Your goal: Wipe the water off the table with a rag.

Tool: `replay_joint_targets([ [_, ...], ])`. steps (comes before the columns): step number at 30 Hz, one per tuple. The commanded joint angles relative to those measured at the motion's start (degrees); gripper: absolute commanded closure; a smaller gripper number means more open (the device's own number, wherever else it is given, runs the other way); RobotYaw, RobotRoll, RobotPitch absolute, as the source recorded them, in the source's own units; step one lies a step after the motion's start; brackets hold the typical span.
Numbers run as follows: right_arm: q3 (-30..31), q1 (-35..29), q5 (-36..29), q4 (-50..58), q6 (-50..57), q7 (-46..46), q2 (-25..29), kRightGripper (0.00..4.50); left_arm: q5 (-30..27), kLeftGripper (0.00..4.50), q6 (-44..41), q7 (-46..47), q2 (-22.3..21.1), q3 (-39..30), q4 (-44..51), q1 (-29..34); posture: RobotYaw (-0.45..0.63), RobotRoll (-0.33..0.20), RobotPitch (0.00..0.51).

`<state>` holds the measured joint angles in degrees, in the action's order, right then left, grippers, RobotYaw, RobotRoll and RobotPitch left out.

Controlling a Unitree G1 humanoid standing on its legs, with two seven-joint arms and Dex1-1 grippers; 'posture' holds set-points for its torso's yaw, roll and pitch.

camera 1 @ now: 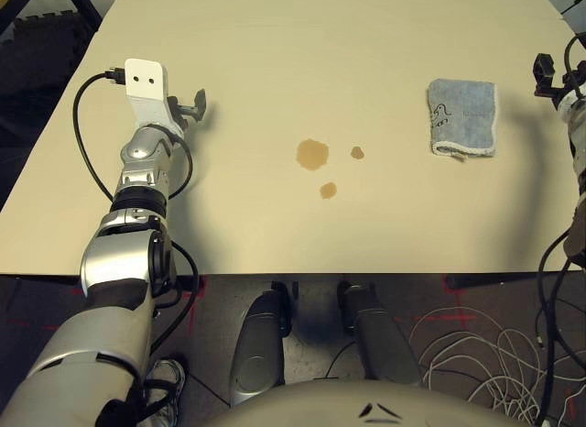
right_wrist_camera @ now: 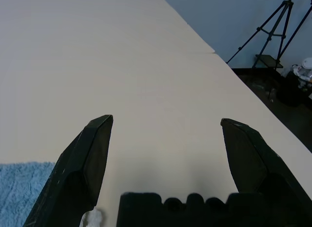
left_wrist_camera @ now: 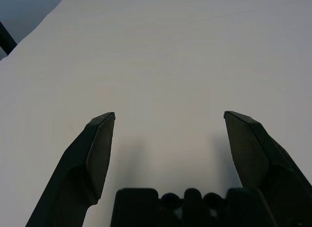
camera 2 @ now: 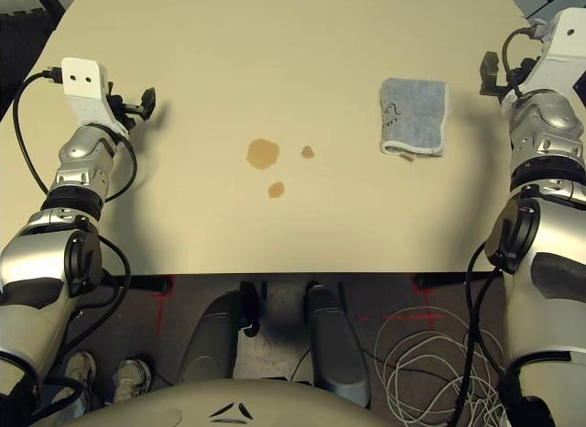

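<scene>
Rag [camera 2: 414,116] just beside open right pincer [right_wrist_camera: 165,124].

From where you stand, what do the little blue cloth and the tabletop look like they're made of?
The rag looks like soft terry fabric: fuzzy blue-grey pile, white stitched edging, a dark line drawing on one side. The table looks like a smooth matte board, perhaps laminate, in pale cream with no visible grain; the amber water spots sit on its surface.
</scene>
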<state>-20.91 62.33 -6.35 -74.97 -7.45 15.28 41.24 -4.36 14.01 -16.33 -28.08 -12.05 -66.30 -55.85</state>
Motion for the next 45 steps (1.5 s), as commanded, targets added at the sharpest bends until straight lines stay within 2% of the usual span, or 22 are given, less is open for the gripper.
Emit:
replay_joint_targets([
  [1,-0.6,-2.1,-0.4,-0.7,-0.2,0.3,-0.5,0.03,-0.3,0.00,0.2,0.8,-0.2,-0.7,-0.4,1.1,-0.06,0.000,0.273],
  [6,-0.2,-3.7,-0.4,-0.4,-0.2,1.6,-1.8,0.03,-0.4,0.00,-0.3,1.2,0.1,-1.0,-1.3,1.5,-0.07,0.000,0.264],
  [11,-1.1,0.4,-2.1,-0.5,6.3,5.0,-0.9,0.03,0.2,0.00,-0.6,-4.8,-1.5,0.2,-1.4,-1.5,-0.08,0.000,0.248],
  [15,-1.1,4.8,-3.2,-1.1,19.2,11.6,1.4,0.03,-1.2,0.00,-5.4,-18.7,-4.9,0.2,-2.3,-5.8,-0.09,0.000,0.250],
  [19,0.2,7.2,-3.1,-1.6,31.8,18.2,3.6,0.03,0.6,0.00,-8.3,-33.7,-8.1,3.4,-2.1,-9.0,-0.08,0.000,0.259],
  [22,1.5,8.0,-2.1,-1.5,37.4,21.0,4.7,0.03,1.4,0.00,-10.8,-43.7,-9.7,6.1,-1.3,-10.6,-0.06,0.000,0.262],
  [26,2.7,8.6,-1.4,-1.5,42.2,24.0,5.4,0.03,-0.1,0.00,-14.3,-52.5,-10.7,6.7,-0.1,-12.2,-0.05,0.000,0.267],
  [29,5.8,8.7,1.0,-1.6,45.4,28.5,6.2,0.03,-1.2,0.00,-16.4,-62.6,-11.1,8.2,4.3,-11.8,-0.04,0.000,0.272],
  [34,8.4,8.6,2.7,-1.9,50.0,34.4,6.7,0.03,-2.7,0.00,-23.8,-72.3,-12.6,10.7,15.3,-7.9,-0.02,0.000,0.275],
  [39,9.4,7.5,3.3,-2.0,52.2,36.8,5.7,0.03,-4.5,0.00,-31.8,-73.6,-13.9,11.6,25.3,-4.4,0.00,0.000,0.284],
  [45,8.4,6.7,2.2,-2.3,53.2,37.3,2.8,0.03,-6.2,0.00,-37.5,-74.2,-15.2,12.8,34.9,0.1,0.01,0.000,0.301],
])
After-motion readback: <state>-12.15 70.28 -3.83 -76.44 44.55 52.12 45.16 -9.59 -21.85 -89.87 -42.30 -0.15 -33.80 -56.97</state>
